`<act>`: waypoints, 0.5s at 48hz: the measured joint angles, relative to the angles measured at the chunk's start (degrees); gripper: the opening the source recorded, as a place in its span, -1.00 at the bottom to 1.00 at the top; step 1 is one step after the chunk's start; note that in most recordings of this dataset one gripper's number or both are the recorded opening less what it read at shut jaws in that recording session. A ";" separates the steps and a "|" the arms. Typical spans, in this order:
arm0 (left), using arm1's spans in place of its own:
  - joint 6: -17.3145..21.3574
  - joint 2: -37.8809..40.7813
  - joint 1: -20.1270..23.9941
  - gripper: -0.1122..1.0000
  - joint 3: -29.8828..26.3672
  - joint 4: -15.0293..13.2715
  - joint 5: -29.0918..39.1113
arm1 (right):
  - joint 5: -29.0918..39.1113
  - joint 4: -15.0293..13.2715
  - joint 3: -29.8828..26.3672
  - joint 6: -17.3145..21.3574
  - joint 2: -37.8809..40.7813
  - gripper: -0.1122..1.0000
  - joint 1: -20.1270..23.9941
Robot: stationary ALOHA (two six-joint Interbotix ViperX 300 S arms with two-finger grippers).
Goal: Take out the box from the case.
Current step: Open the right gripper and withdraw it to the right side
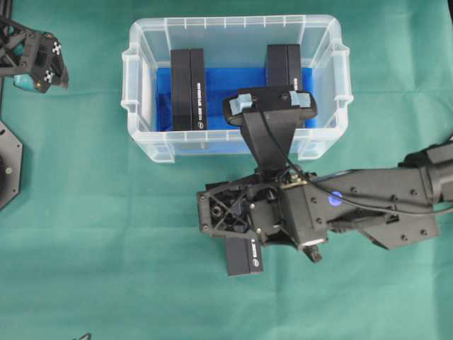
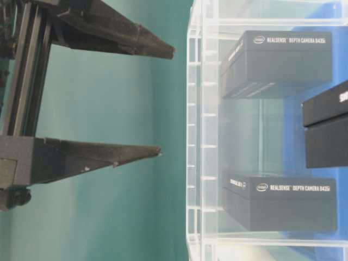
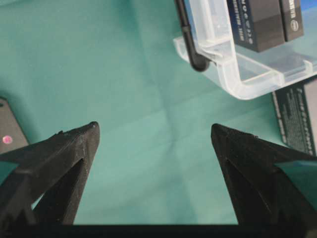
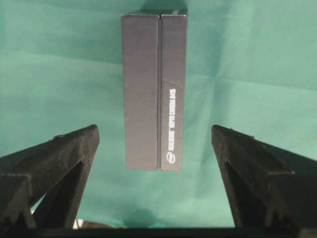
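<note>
One box [image 4: 154, 91] lies on the green desk [image 1: 106, 248] outside the case [image 1: 233, 145], beneath the right claw [image 4: 154, 136], spread and empty; left claw [image 3: 154, 131] likewise spread.

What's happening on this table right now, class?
A two-armed robot is emptying boxes from the clear case. One black box lies on the green cloth outside the case, below the right gripper, whose jaws stand open around nothing. Two boxes remain inside. The left gripper is open over bare cloth.
</note>
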 measured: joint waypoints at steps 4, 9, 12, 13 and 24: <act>-0.09 -0.18 0.00 0.95 0.00 0.00 0.00 | 0.44 0.09 0.00 -0.88 0.00 0.84 -0.09; -0.09 -0.62 -0.26 0.95 0.26 -0.09 0.09 | 0.97 0.35 0.35 -2.11 -0.35 0.84 -0.09; -0.18 -0.79 -0.53 0.95 0.35 0.00 0.18 | 1.41 0.35 1.23 -2.55 -1.23 0.84 -0.09; -0.26 -0.79 -0.53 0.95 0.35 -0.09 0.09 | 1.58 0.44 1.67 -2.64 -1.58 0.84 0.00; -0.53 -0.26 -0.70 0.95 0.35 0.00 -0.26 | 0.62 1.41 11.69 -1.85 -8.88 0.84 1.14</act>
